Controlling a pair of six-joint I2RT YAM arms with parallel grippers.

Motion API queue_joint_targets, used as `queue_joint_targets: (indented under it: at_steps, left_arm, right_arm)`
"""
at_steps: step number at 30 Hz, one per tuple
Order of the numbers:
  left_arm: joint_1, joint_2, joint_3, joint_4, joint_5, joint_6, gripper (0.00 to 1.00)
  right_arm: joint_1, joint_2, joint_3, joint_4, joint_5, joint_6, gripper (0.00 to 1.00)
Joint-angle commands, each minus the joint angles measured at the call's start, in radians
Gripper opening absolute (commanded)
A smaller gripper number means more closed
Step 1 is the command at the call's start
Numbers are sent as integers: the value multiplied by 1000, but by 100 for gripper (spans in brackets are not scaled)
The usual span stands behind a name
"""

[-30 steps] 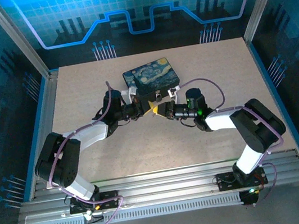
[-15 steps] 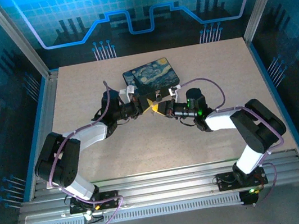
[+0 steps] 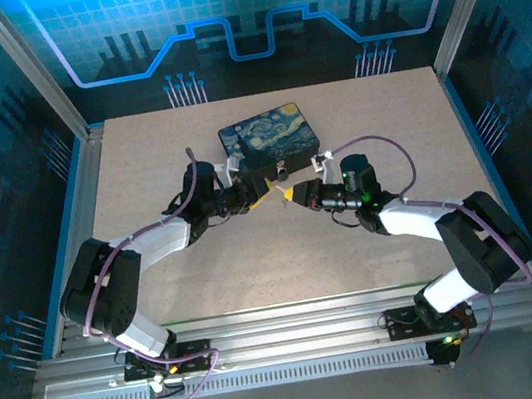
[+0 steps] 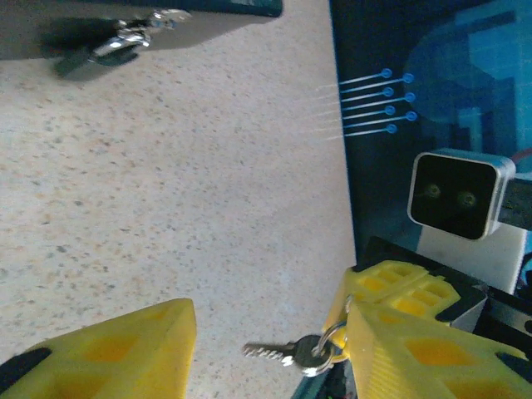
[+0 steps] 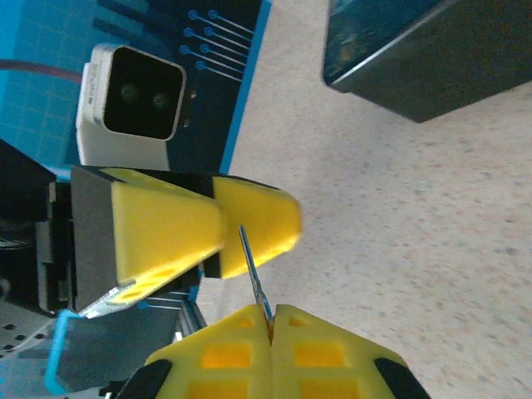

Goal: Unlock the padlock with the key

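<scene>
The key [image 4: 287, 352], a thin grey piece on a small split ring, is pinched in my right gripper [image 5: 272, 320], which is shut on it. Its blade [image 5: 253, 270] sticks out toward my left gripper [image 4: 270, 332]. That gripper is open, its yellow fingers [image 4: 108, 349] standing apart on either side of the key. Above the table, the two grippers meet tip to tip, left [image 3: 267, 195] and right [image 3: 288, 194], just in front of the painted box [image 3: 268, 134]. A small metal lock, which I take for the padlock [image 4: 116, 46], lies against the box's near wall [image 3: 281, 169].
The dark box [image 5: 416, 58] stands just behind the grippers. Bare speckled table [image 3: 205, 260] spreads to the front and sides. Metal frame posts and blue walls ring the table. The right wrist's camera [image 4: 461, 195] faces my left gripper closely.
My left gripper has opened and let go of the key, which now stays in the shut right gripper. The right arm has shifted a little to the right.
</scene>
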Motion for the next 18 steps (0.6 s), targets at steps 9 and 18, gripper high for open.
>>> queue_joint_targets:
  at_steps: [9,18]
  left_arm:
    - [-105,84,192,-305,-352,143,59]
    - [-192,375,535,-517,-656,167,63]
  right_arm:
    - [-151,-161,-47,-308,-1,-226,0]
    - [-277,-210,-25,-513,-56,-359,0]
